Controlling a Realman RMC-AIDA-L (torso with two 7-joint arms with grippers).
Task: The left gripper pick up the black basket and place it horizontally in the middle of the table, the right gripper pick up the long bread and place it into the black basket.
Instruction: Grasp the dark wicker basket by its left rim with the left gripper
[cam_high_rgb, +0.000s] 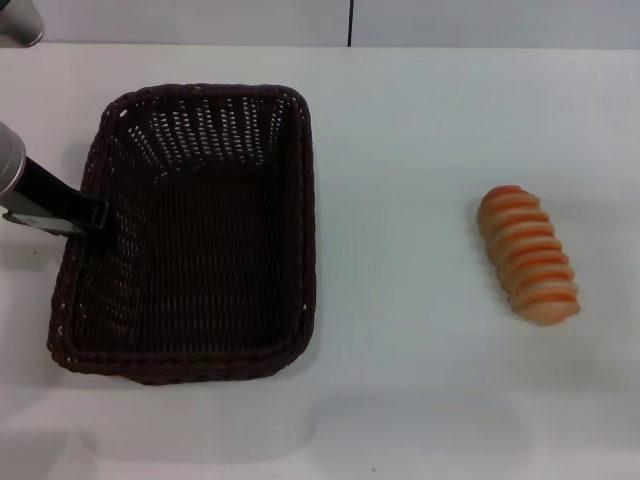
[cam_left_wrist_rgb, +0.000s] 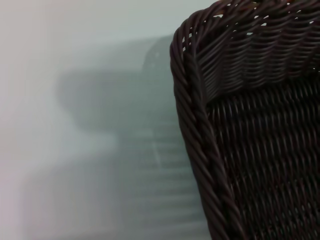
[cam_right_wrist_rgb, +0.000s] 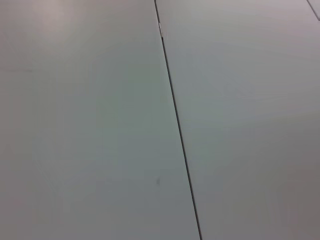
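1. The tabletop (cam_high_rgb: 420, 150) is plain white and carries everything; it spreads well past the left end effector on all sides, and the left wrist view shows a bare stretch of it (cam_left_wrist_rgb: 90, 125) beside the basket, crossed by soft grey shadow.
2. The black basket (cam_high_rgb: 190, 230) stands upright on its base with the opening facing up, its long side running away from the robot. Its left rim meets the left end effector about midway along that side. The left wrist view shows one rounded corner with the braided rim (cam_left_wrist_rgb: 200, 150) close up, and the woven inside has nothing in it.
3. The left end effector (cam_high_rgb: 95, 217) comes in from the left edge on a dark arm and touches the basket's left rim. Only part of it shows, so I cannot tell whether it is wide, narrow or gripping the rim.
4. The long bread (cam_high_rgb: 528, 255) lies on the tabletop well to the right of the left end effector, far beyond the basket and apart from it, ridged orange top up, angled slightly.
5. The right end effector appears in no view.
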